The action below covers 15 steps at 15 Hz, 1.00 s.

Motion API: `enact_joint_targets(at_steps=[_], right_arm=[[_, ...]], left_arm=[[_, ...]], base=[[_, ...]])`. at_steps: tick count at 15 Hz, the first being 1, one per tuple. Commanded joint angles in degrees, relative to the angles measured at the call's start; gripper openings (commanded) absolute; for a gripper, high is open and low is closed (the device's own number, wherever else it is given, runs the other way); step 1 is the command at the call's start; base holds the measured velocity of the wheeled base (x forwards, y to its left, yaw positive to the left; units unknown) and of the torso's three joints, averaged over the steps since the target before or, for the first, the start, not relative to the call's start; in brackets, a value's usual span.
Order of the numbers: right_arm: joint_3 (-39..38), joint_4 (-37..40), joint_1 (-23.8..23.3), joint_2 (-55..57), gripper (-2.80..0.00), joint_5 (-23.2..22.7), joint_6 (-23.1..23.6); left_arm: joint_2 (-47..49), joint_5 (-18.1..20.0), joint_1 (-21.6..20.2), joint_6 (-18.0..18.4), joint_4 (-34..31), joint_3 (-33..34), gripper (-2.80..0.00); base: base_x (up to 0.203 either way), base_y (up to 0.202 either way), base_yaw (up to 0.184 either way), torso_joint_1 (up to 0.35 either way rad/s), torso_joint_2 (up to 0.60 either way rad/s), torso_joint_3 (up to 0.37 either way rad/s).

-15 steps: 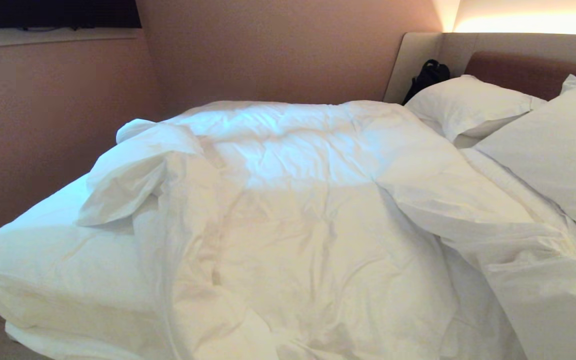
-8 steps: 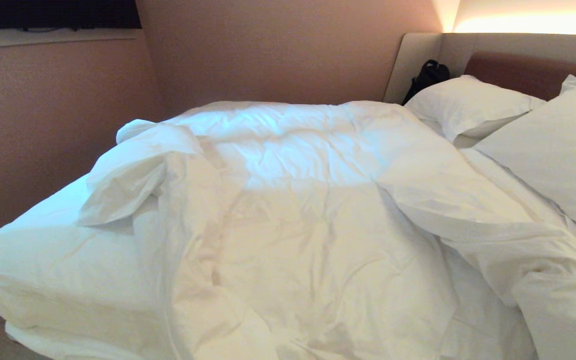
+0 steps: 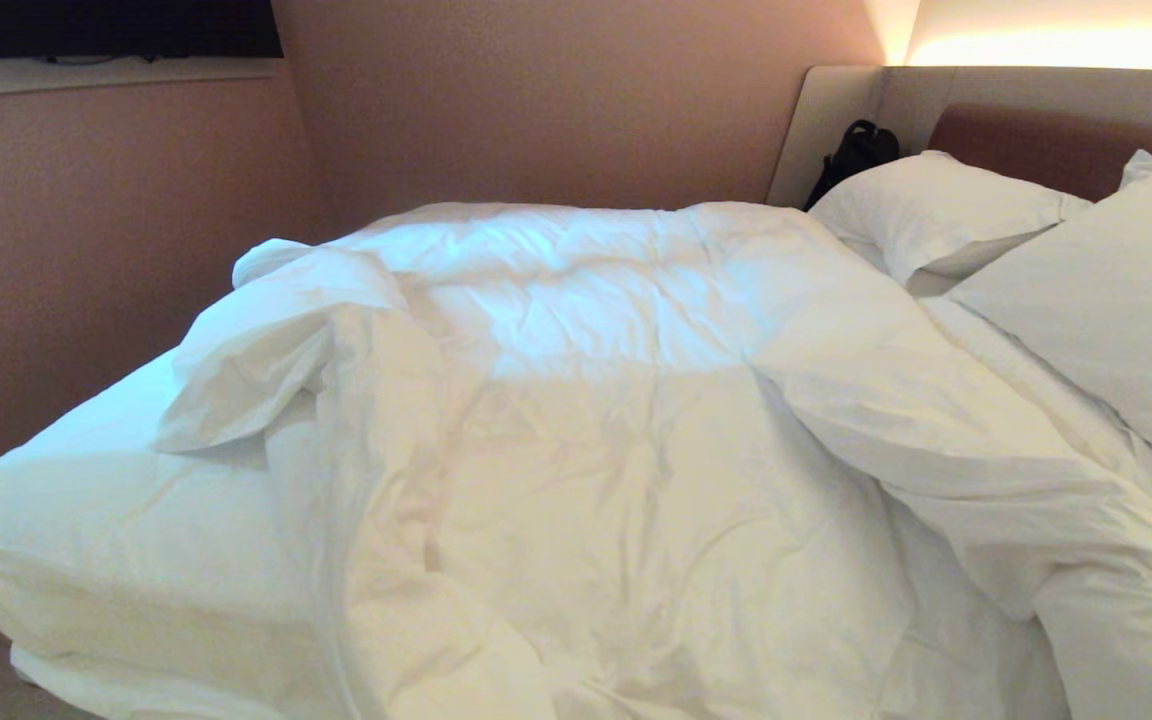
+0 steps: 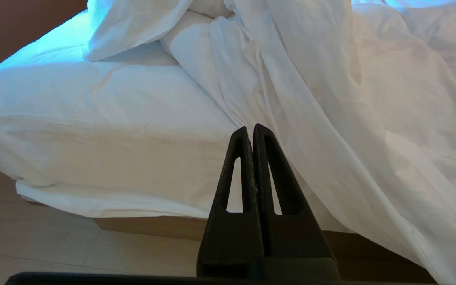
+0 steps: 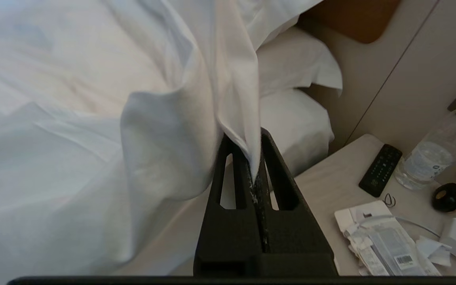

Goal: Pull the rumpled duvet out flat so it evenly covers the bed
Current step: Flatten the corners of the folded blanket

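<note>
The duvet [image 3: 636, 430] lies bunched across the bed [image 3: 86, 520]. Head view: its left portion is folded back on itself in a lump, leaving bare fitted sheet [image 3: 106, 500] at the left end; its right edge is heaped just below the two pillows [image 3: 946, 215]. A dark bag [image 3: 854, 152] sits in the corner by the headboard. Neither arm shows here.

Left wrist view: left gripper [image 4: 251, 132] clenched on nothing, hanging near the bed's side above the floor, with the duvet draping over the edge beside it. Appears parked.

Right wrist view: right gripper [image 5: 253, 158] pinching a thin fold of duvet cloth between its tips, near the nightstand [image 5: 342, 186], which carries a remote [image 5: 380, 170], a water bottle [image 5: 434, 154] and papers [image 5: 382, 241].

Risks, as judged: the pinch takes only cover fabric, so a hard pull could slip the cloth free or shift the cover without the filling. A swing toward the nightstand could topple the bottle. Pulling from this corner alone would likely leave the left lump folded.
</note>
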State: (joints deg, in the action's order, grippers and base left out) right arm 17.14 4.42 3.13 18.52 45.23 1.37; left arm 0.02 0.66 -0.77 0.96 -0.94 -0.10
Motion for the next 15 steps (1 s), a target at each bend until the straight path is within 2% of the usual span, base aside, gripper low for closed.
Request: enact_joint_targets(at_steps=[1,4,13,15], right_arm=[[0.2,3.6,-0.1,-0.4,-2.8,-2.7,0.0],[0.1,3.7,-0.1,-0.5,-2.8,-4.7,0.0],[0.8,4.7,-0.9,-6.1,-2.8,-5.9,-0.1],[1.4,5.0,-1.0,-6.1,-2.8,-11.5,-0.1]], left_arm=[[0.0,0.0,0.0,0.0,0.0,0.0,-2.8],[0.0,0.0,0.0,0.0,0.0,0.0,-2.8],[0.0,0.0,0.0,0.0,0.0,0.0,-2.8],[0.0,0.0,0.0,0.0,0.0,0.0,-2.8]], base=[[0.0,0.0,0.0,0.0,0.0,0.0],[0.0,0.0,0.0,0.0,0.0,0.0],[0.0,0.0,0.0,0.0,0.0,0.0],[0.0,0.0,0.0,0.0,0.0,0.0]])
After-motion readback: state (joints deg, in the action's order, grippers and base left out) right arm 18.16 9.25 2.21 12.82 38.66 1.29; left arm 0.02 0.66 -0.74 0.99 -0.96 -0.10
